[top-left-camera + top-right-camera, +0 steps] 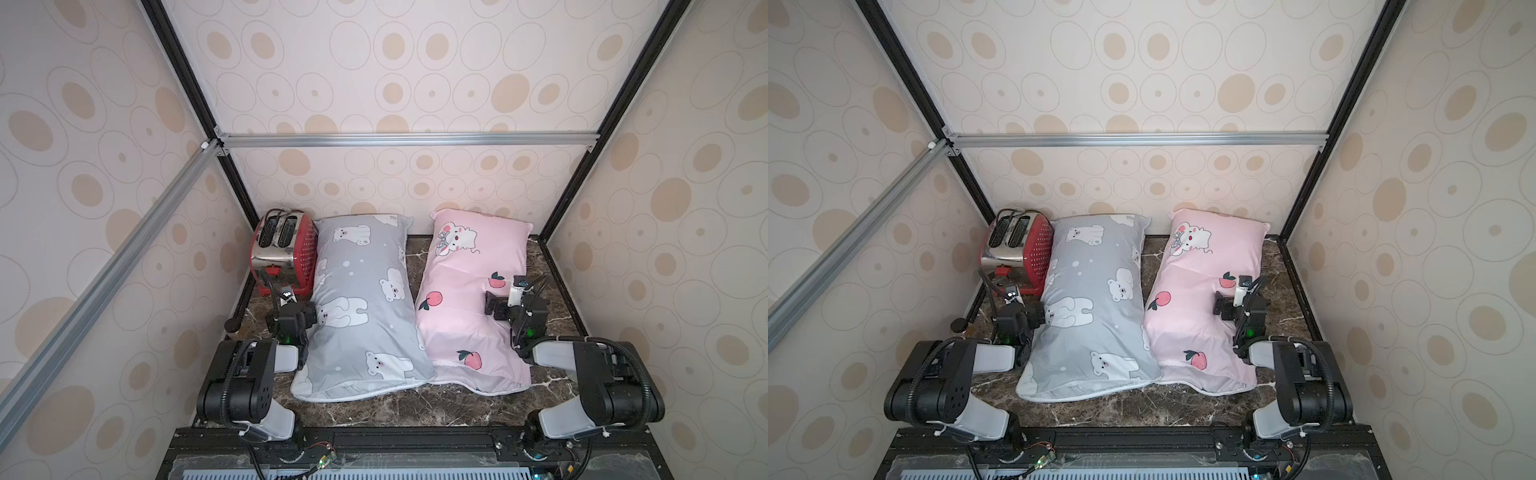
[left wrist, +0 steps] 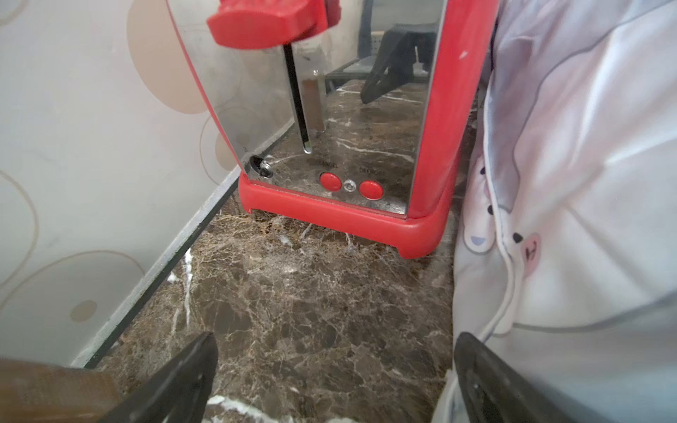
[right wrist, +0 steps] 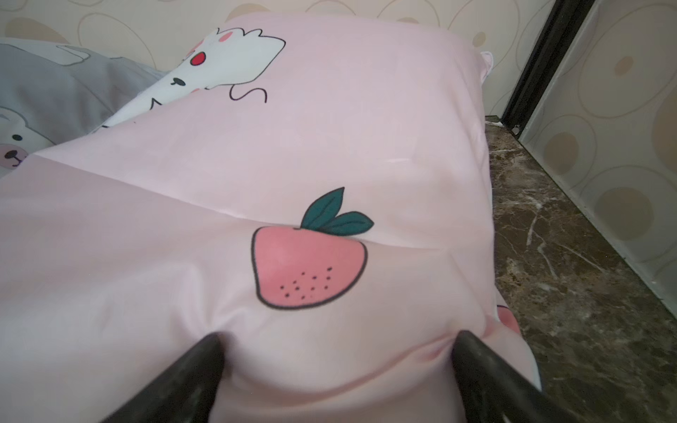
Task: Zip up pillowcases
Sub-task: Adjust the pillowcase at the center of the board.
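Observation:
Two stuffed pillowcases lie lengthwise, side by side, on the marble top. The grey one with polar bears point(image 1: 361, 299) point(image 1: 1092, 307) is on the left; the pink one with peaches point(image 1: 469, 286) point(image 1: 1200, 286) point(image 3: 329, 146) is on the right. Their near ends show pale edges, and no zip pull can be made out. My left gripper point(image 1: 291, 311) point(image 2: 335, 366) is open low over bare marble beside the grey pillowcase point(image 2: 568, 183), one finger against its side. My right gripper point(image 1: 513, 307) point(image 3: 339, 348) is open, both fingertips pressing down into the pink fabric just below a peach print.
A red and chrome toaster point(image 1: 282, 249) point(image 2: 348, 154) stands in the back left corner, right ahead of the left gripper and touching the grey pillowcase. A small black knob point(image 1: 232, 324) lies by the left wall. Patterned walls enclose the marble top point(image 1: 415, 407) on three sides.

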Controlling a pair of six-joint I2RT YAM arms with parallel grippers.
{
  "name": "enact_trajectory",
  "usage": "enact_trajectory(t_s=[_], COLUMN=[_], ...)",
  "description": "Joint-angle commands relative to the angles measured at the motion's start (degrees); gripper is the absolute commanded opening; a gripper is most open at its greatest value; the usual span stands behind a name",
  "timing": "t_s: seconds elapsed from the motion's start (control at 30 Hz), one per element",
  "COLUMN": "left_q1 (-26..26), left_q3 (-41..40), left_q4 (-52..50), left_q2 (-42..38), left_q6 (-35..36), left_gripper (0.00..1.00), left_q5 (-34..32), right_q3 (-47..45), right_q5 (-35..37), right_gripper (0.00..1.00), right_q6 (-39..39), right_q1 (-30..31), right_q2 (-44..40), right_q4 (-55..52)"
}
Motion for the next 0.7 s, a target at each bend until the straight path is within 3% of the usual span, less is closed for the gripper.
enact_trajectory(t_s=[0.0,0.67], left_q1=[-0.4,-0.4], left_q3=[2.1,2.4], left_q4=[3.0,2.6], left_q2=[0.5,0.7], left_q6=[2.0,1.8], left_gripper=[0.99,0.99], left_q5=[-1.2,-1.2], right_q3=[0.4,0.6], right_q5=[0.1,0.2], right_gripper=[1.0,1.0], right_q6=[-3.3,-3.3], right_q1=[0.8,0.7], right_q2=[2.3,2.2], right_q4=[-3.0,-3.4])
